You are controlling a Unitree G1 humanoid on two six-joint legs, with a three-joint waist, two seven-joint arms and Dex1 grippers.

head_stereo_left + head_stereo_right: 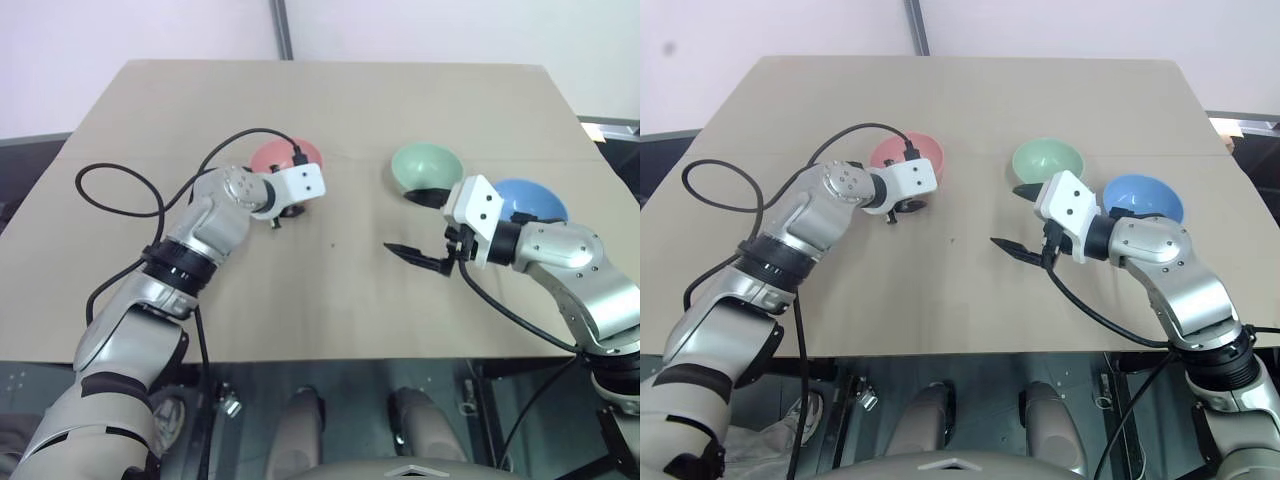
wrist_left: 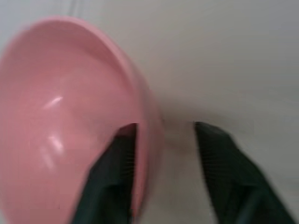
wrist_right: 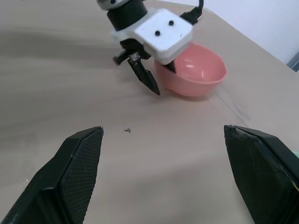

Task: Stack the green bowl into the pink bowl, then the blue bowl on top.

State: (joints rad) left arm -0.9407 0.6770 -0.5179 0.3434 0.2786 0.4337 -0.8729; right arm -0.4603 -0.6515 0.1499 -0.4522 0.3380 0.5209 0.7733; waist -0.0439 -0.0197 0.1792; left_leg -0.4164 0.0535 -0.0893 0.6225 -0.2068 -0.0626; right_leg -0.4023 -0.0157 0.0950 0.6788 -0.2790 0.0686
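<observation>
Three bowls sit apart on a tan bench (image 1: 330,100): the pink bowl (image 1: 287,155) toward the left, the green bowl (image 1: 425,168) right of centre, and the blue bowl (image 1: 530,200) just beside the green one, nearer the bench's right edge. The left pincer (image 3: 149,77) straddles the pink bowl's near rim, one finger inside, the other outside, a visible gap left between the outer finger (image 2: 224,163) and the wall, not clenched. The right pincer (image 1: 1025,220) hangs released, fingers spread wide, over bare bench just before the green bowl, grasping nothing.
</observation>
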